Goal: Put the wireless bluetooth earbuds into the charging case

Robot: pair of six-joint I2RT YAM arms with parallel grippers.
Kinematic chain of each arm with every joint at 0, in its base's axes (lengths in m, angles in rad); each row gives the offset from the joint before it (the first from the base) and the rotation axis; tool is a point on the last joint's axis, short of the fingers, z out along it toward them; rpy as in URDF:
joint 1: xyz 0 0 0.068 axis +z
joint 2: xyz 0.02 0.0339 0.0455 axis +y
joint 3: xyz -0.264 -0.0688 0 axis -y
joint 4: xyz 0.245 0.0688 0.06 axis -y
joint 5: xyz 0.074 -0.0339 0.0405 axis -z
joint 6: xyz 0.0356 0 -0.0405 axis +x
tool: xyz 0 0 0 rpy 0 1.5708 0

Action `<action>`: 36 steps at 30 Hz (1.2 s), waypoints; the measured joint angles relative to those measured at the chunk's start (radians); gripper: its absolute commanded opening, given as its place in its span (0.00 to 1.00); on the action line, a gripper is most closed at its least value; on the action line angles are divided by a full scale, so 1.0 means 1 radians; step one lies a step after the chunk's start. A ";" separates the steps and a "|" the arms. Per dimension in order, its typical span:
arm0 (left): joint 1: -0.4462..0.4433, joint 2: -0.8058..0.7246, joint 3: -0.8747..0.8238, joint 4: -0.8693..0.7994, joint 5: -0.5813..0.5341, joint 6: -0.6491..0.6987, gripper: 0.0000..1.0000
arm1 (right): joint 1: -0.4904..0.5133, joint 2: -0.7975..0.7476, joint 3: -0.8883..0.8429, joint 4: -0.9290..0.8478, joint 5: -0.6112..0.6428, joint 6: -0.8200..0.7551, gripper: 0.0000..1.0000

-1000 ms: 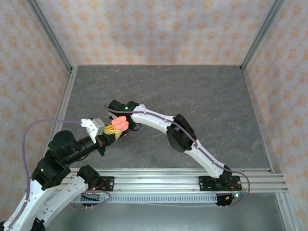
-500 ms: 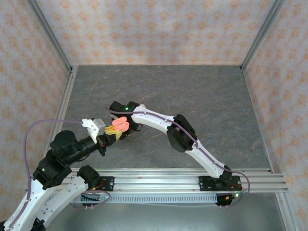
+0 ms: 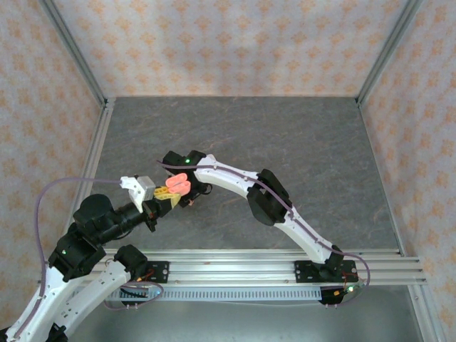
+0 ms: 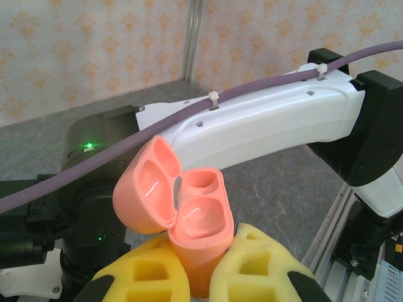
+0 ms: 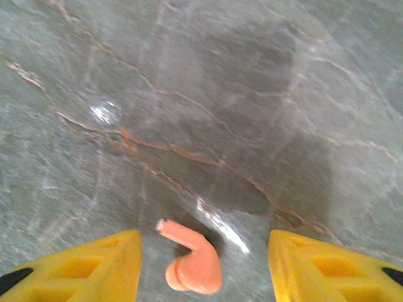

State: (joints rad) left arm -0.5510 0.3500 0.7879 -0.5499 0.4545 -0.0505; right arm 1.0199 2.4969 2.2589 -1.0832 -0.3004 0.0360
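The left gripper clamps the open pink case while, beside it, the right gripper straddles a pink earbud, jaws apart, likely closing next.

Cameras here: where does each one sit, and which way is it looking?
Top external: above and behind the arms, looking down at the table; both arms show.
Left wrist: on the left arm, looking along its left gripper, shut on the open pink case; right arm behind.
Right wrist: on the right arm, looking down at a pink earbud within the open right gripper.
Shared: top and left wrist both show the pink case and right arm.
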 measured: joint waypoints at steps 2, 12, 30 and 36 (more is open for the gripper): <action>0.000 0.000 0.000 0.000 0.000 -0.002 0.00 | -0.002 -0.002 0.001 -0.016 0.006 0.038 0.56; 0.000 -0.001 -0.006 0.000 0.000 -0.002 0.00 | -0.002 -0.162 -0.138 0.053 0.013 0.330 0.53; 0.000 -0.003 -0.006 0.000 0.001 -0.001 0.00 | -0.010 -0.318 -0.597 0.534 -0.040 0.744 0.43; 0.000 -0.003 -0.006 0.000 0.001 -0.001 0.00 | -0.011 -0.318 -0.597 0.570 -0.048 0.762 0.41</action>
State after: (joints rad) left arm -0.5510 0.3466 0.7815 -0.5499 0.4557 -0.0517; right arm 1.0088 2.1792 1.6615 -0.5137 -0.3481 0.7982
